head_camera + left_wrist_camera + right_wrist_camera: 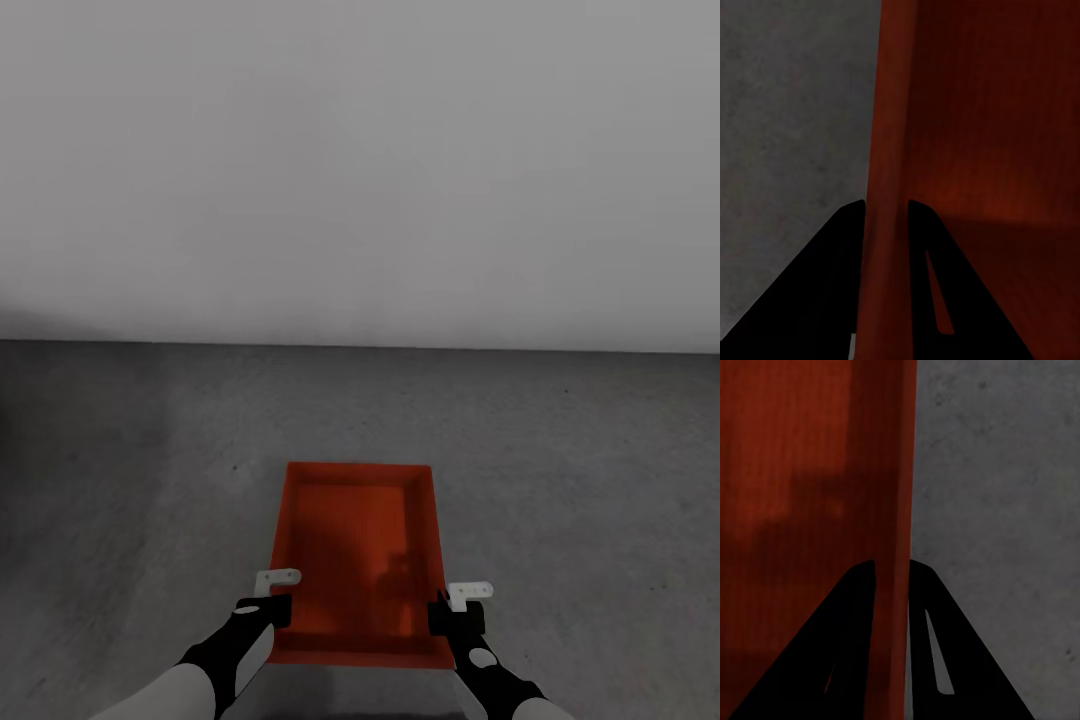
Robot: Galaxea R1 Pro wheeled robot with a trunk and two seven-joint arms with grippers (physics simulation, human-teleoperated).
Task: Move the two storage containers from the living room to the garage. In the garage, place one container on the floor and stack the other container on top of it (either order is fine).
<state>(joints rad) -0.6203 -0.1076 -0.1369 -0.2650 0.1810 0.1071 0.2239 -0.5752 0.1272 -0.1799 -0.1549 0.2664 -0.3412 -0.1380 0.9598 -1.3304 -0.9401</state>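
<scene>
A red-orange open-topped storage container [360,550] lies level over the dark grey concrete floor [150,450] of the garage, straight ahead of me. My left gripper [272,610] is shut on its left wall near the close corner, and my right gripper [452,615] is shut on its right wall. The left wrist view has that gripper [886,206] with one black finger on each side of the container wall [889,135]. In the right wrist view the other gripper [892,564] pinches the wall [896,472] the same way. I cannot tell whether the container touches the floor.
A plain white wall [360,170] rises a little beyond the container's far end. Bare concrete stretches to the left [787,135] and right [1005,495] of the container.
</scene>
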